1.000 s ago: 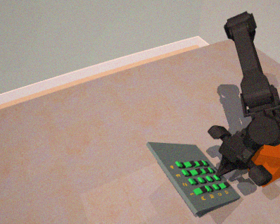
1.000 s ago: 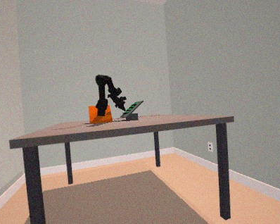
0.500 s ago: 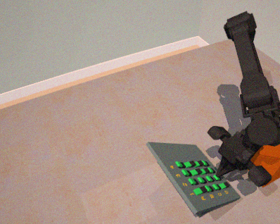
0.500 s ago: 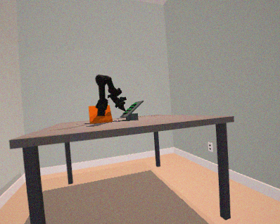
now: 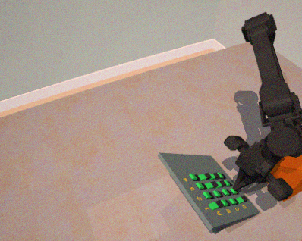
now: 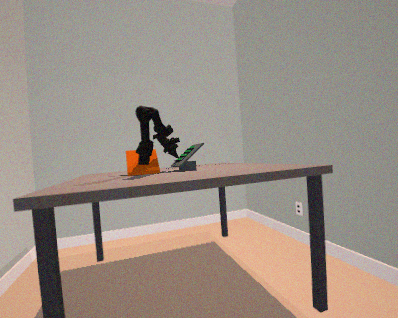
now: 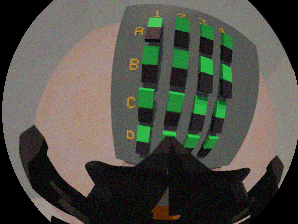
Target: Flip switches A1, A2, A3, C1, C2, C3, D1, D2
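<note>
The tilted grey panel [image 5: 195,163] [image 6: 199,148] [image 7: 121,55] carries rows of green-and-black rocker switches. In the wrist view, A1 [image 7: 155,22] shows a bright green far end and a brownish near end. A2 [image 7: 182,25], A3 [image 7: 206,31], C1 [image 7: 146,98], C2 [image 7: 175,101], C3 [image 7: 200,105] and D1 [image 7: 143,133] show green far parts and dark near parts. My gripper [image 5: 234,190] [image 6: 177,158] [image 7: 168,140] is shut and empty, its tip at D2 [image 7: 169,133]. It hides D2's near end; contact cannot be told.
B1 [image 7: 150,55], B2 [image 7: 180,59] and B3 [image 7: 205,65] lie between rows A and C. D3 [image 7: 191,141] and D4 [image 7: 210,142] are just right of the fingertips. The orange base [image 5: 299,168] [image 6: 133,162] stands on the arm's side of the panel.
</note>
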Controlling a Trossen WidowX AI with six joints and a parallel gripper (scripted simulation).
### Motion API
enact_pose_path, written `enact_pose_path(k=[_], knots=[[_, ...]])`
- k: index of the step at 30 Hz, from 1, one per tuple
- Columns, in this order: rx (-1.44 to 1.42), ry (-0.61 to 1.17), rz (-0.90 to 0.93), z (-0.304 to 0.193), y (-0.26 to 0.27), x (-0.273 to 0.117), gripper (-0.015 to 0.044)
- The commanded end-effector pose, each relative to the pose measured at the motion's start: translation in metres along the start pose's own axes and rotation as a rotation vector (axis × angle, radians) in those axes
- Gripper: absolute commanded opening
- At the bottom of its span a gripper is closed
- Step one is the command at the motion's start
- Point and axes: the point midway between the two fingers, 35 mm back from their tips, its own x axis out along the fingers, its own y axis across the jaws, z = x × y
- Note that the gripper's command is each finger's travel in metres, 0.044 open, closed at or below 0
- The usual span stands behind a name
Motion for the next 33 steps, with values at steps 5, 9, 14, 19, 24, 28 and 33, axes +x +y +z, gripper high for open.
enact_pose_path(k=[5,9,14,19,24,28,33], knots=[[-0.008,0.003,0.003,-0.0015,0.0004,0.0011,0.0],[-0.008,0.003,0.003,-0.0015,0.0004,0.0016,0.0],[-0.008,0.003,0.003,-0.0014,0.0004,0.0023,0.0],[-0.008,0.003,0.003,-0.0014,0.0004,0.003,0.0],[-0.008,0.003,0.002,-0.0014,0.0004,0.0037,0.0],[-0.008,0.003,0.002,-0.0014,0.0004,0.0042,0.0],[-0.008,0.003,0.002,-0.0014,0.0004,0.0049,0.0]])
